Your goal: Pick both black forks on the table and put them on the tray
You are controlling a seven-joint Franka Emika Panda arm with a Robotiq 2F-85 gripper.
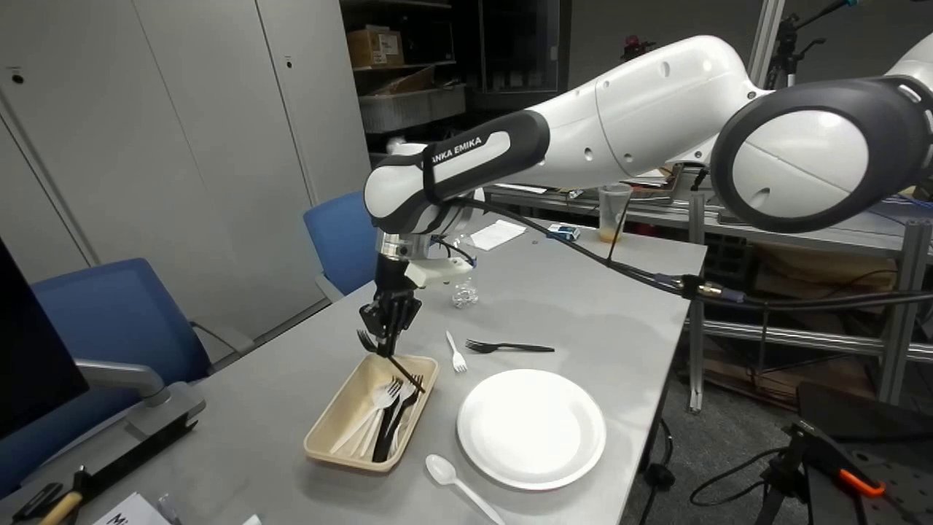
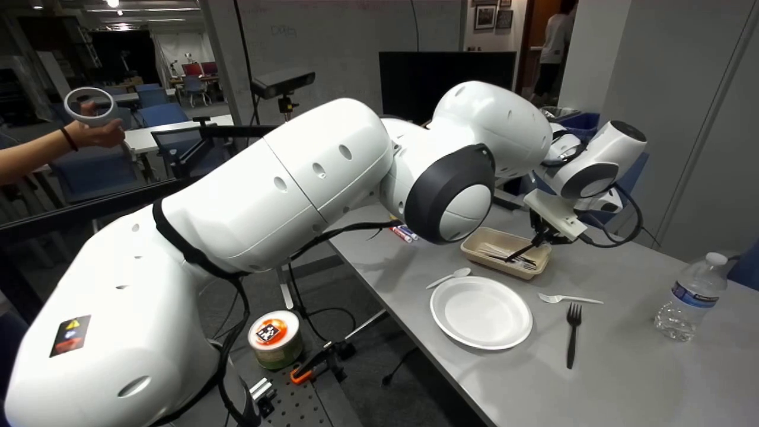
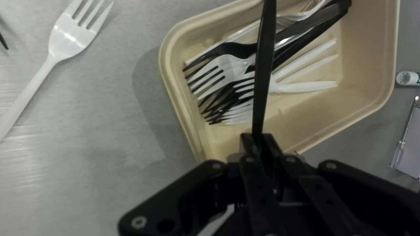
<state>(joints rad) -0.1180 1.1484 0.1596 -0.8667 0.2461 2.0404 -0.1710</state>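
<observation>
Tray (image 3: pixel 308 114) of mixed forks (image 3: pixel 233 65), black fork (image 3: pixel 264 65) in pincer (image 3: pixel 258 139)

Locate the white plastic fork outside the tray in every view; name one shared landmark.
In an exterior view: white plastic fork, below center.
In an exterior view: white plastic fork, lower right.
In the wrist view: white plastic fork, upper left.
Shared landmark: beige tray, left of it in both exterior views, right in the wrist view.

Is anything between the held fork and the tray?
Nothing visible blocks it: the pincer holds the fork above the tray. Cutlery lies inside, below the fork, so it may land on that.
</observation>
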